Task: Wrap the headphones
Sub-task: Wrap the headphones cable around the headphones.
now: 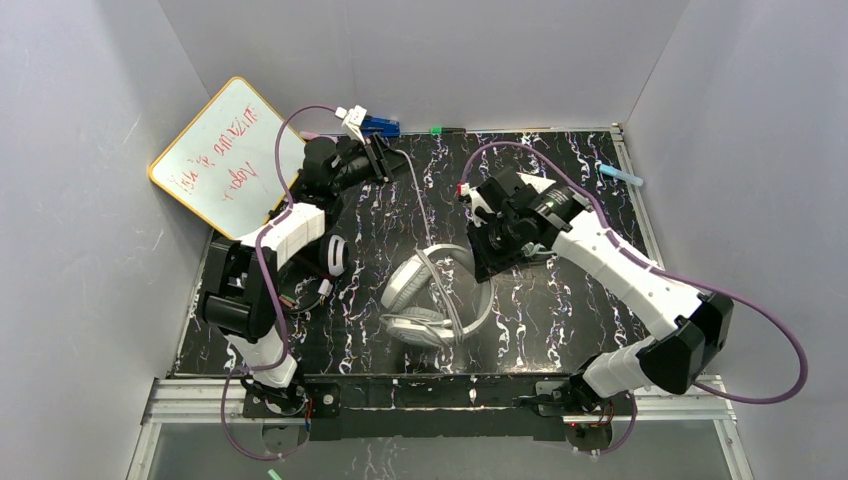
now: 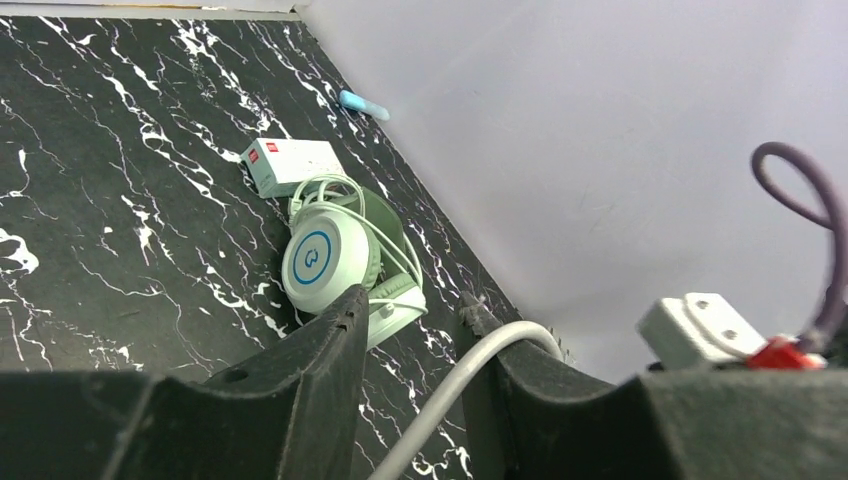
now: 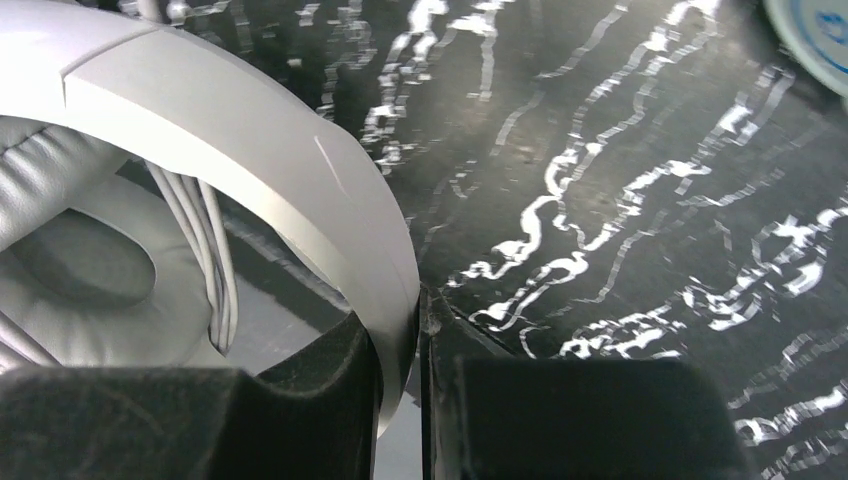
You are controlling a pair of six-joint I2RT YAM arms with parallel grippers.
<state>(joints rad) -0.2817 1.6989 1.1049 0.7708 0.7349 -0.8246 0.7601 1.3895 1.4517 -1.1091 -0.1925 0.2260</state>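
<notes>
At near-centre of the worktop, which is black with white marble veining, the light grey headset hangs clear of the surface. It has a smooth matte band and padded ear cushions. The right claw pinches its headband, pressed tight on both sides. The right wrist view shows pale cable strands tucked inside the band.

Left of it is the black-and-white headset, partly under the left arm and seen in the top view only.

Further back the left claw is up off the worktop with fingers spread. A round grey cable runs loose through the gap, lying against one finger. The top view shows it dropping to the grey headset.

On the far side is the mint-green headset: round cup, blue ring, pale cable looped over it. It sits just beside a white rectangular box, and the headset shows best in the left wrist view. A small blue stick lies by the wall. A whiteboard with red scribble leans in the far-left corner.
</notes>
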